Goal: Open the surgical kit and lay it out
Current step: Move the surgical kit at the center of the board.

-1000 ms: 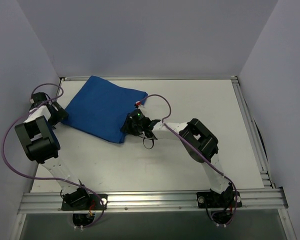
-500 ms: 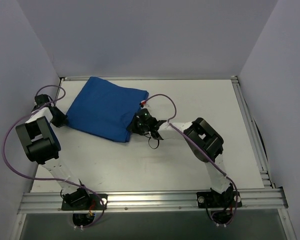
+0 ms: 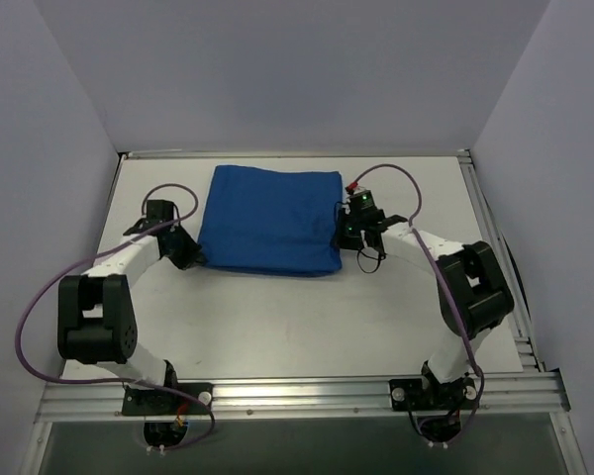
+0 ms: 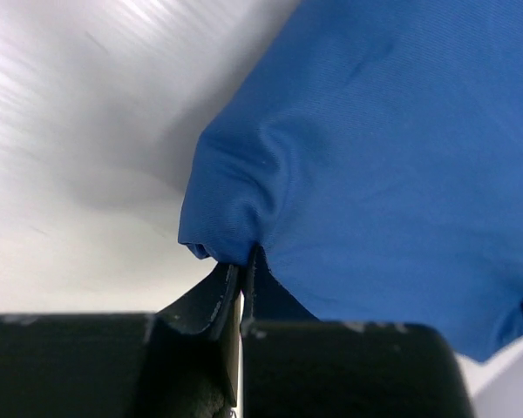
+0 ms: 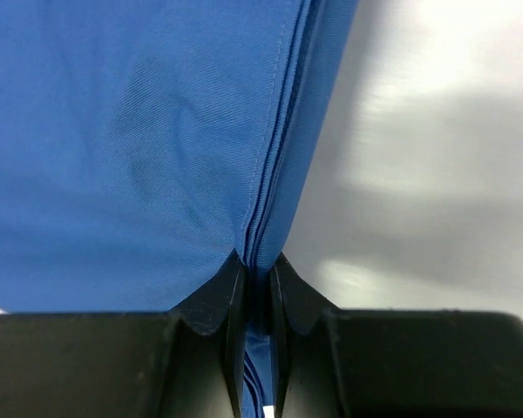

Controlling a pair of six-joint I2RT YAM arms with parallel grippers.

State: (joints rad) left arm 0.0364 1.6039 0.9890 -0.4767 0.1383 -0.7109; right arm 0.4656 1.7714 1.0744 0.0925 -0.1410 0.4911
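Hazard, top external view: surgical kit (image 3: 269,220), a folded blue bundle at the far middle of the table (image 3: 277,317), could slide or tip its wrapped contents (none visible) if pulled unevenly from its two ends. The left gripper (image 3: 193,259) sits at its near-left corner and the right gripper (image 3: 345,230) at its right edge. Left wrist view: thin pinch on a bunched corner, likely to slip free under tension; the gripper is closed on the cloth, with the kit spreading up and right of the fingertips. Right wrist view: gripper clamped on the hemmed edge, several layers possibly caught together, so the wrap may not unfold; the kit extends up and left.
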